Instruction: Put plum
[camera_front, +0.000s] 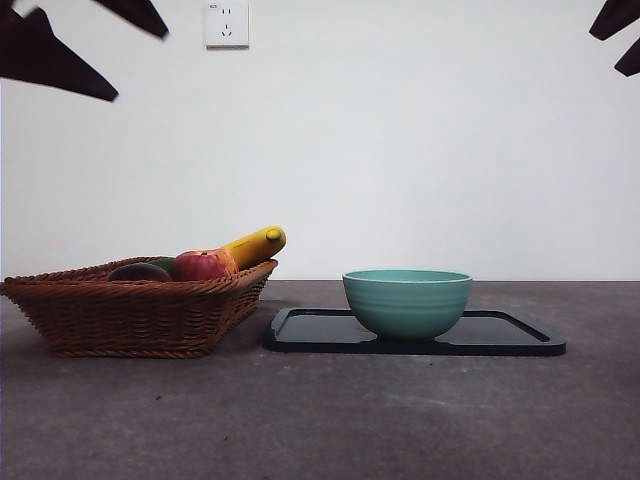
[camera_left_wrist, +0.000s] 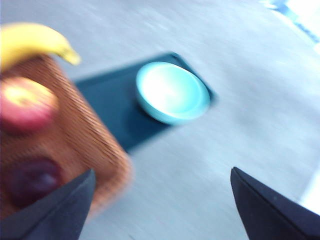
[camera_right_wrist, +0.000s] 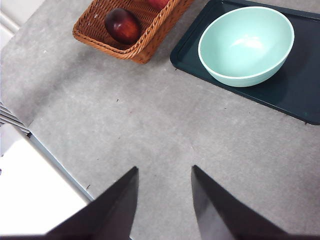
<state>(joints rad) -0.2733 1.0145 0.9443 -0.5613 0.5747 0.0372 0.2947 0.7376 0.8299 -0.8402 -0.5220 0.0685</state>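
Note:
The plum (camera_front: 138, 272) is dark maroon and lies in the wicker basket (camera_front: 130, 315) at the left, beside a green fruit (camera_front: 166, 265), a red apple (camera_front: 203, 265) and a banana (camera_front: 256, 245). The left wrist view is blurred. It shows the plum (camera_left_wrist: 32, 180) close by the left gripper (camera_left_wrist: 160, 210), which is open, empty and high above the table. The right gripper (camera_right_wrist: 162, 182) is open and empty, high over bare table. Its view shows the plum (camera_right_wrist: 122, 25) far off in the basket (camera_right_wrist: 140, 47). Black arm tips (camera_front: 50, 55) show at the front view's top corners.
A teal bowl (camera_front: 407, 300) stands empty on a black tray (camera_front: 520, 340) right of the basket. It also shows in the left wrist view (camera_left_wrist: 172, 92) and the right wrist view (camera_right_wrist: 245, 45). A white wall with a socket (camera_front: 227, 25) lies behind.

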